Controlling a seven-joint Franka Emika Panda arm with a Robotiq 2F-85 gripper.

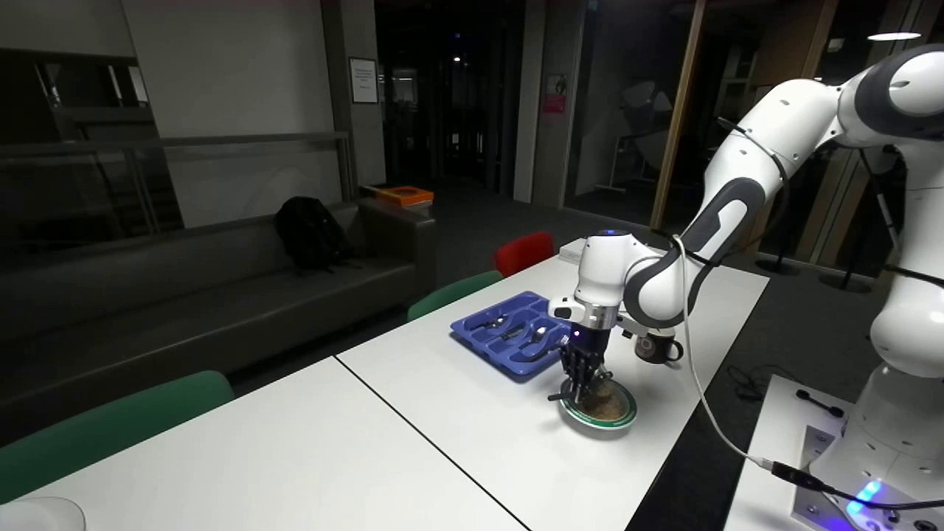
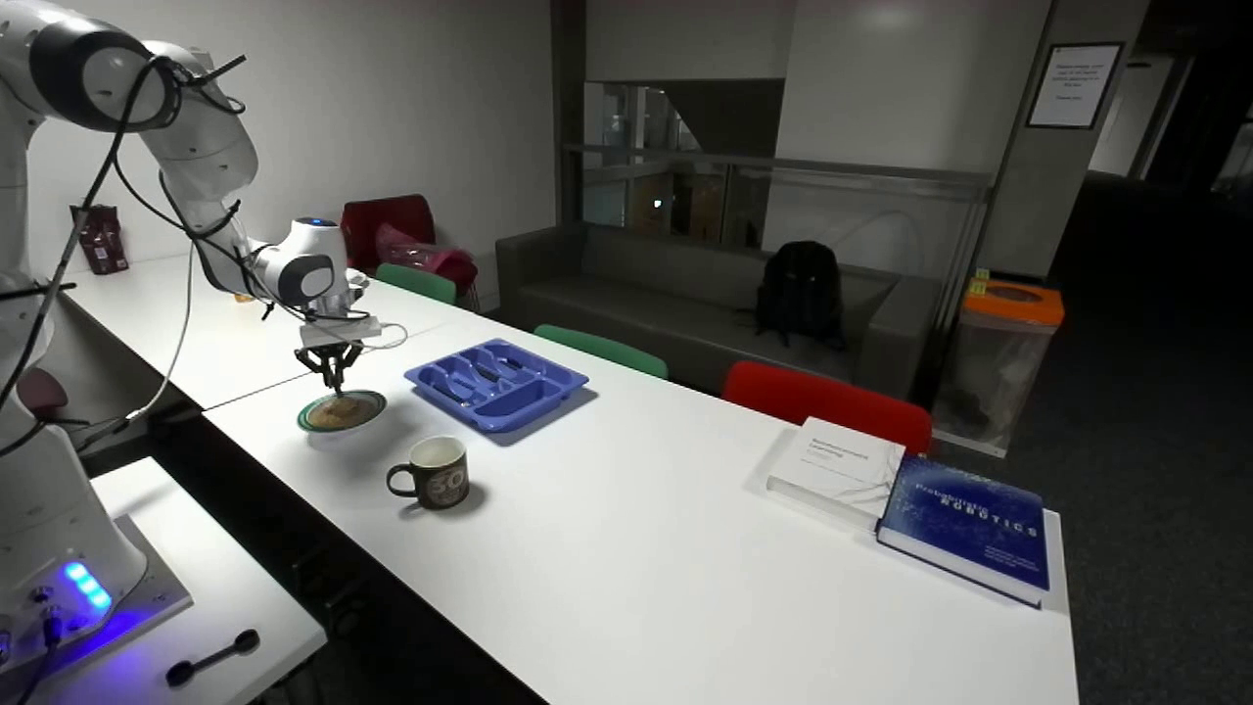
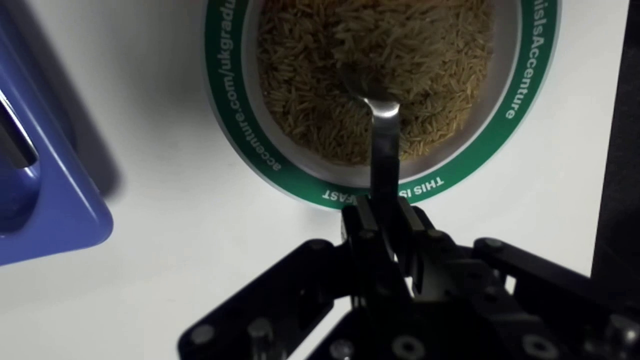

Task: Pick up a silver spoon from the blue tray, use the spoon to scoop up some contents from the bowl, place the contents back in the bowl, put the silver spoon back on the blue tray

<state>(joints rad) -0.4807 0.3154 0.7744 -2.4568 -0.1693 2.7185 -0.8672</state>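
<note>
The spoon (image 3: 385, 110) is seen with its head sunk among the rice (image 3: 315, 115) in the bowl (image 3: 532, 90), so the step in hand is judged to be the scoop, though how much lies on the head cannot be told. For this to be done well, the head should be pushed under the heap at a shallow slant, levelled before it is raised, and lifted slowly, straight up, so that little is shed. The emptying is best done low, over the middle, by a gentle roll of the head. Since a slim handle (image 3: 385, 155) may twist under load, jerks should be avoided. Whether the rim is touched by the handle cannot be made out; it should not be leaned on, lest the bowl be tipped. The handle is pinched between the fingers (image 3: 356, 225), which are drawn together with only its thickness between them; nothing else is held. The neck and head reach out ahead of the fingertips, across the rim, and the handle's dark end (image 1: 560, 397) juts out past their other side in an exterior view. The tray (image 3: 70, 215), to which the spoon is to be returned, lies near the bowl but apart from it, and the mug (image 2: 445, 480) stands off the likely path.
</note>
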